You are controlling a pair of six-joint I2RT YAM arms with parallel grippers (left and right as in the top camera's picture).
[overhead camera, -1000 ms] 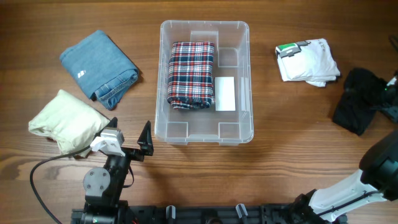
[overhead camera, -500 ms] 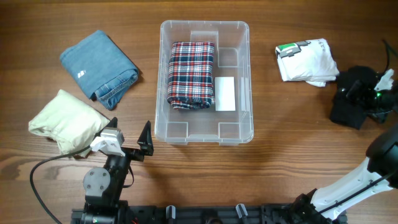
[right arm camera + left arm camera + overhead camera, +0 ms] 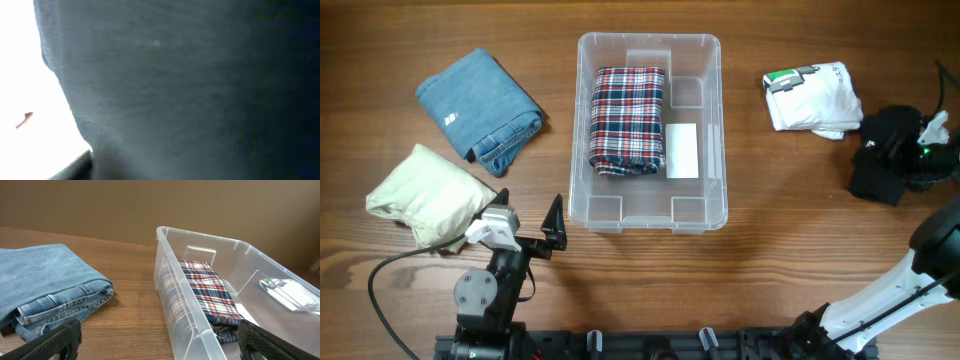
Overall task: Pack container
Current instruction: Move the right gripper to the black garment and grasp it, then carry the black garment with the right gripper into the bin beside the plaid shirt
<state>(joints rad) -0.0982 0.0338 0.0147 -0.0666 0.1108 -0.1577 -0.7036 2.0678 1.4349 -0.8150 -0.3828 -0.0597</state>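
Note:
The clear container [image 3: 585,120] stands mid-table with a folded plaid shirt [image 3: 629,120] in its left half and a white label [image 3: 682,150] on its base. From the left wrist view I see the container's rim [image 3: 200,235] and the plaid shirt [image 3: 207,292] inside. My left gripper [image 3: 525,230] rests open near the container's front left corner, holding nothing. My right gripper [image 3: 895,145] is pressed down into a black garment [image 3: 878,180] at the far right. Dark fabric [image 3: 190,90] fills the right wrist view and hides all but the tip of the left finger.
Folded jeans [image 3: 480,108] and a cream garment [image 3: 425,195] lie left of the container. The jeans [image 3: 47,287] also show in the left wrist view. A white garment [image 3: 815,97] with a green tag lies right of the container, next to the black garment.
My right gripper has moved left and down onto the black garment, which has bunched slightly under it. The left arm has not moved.

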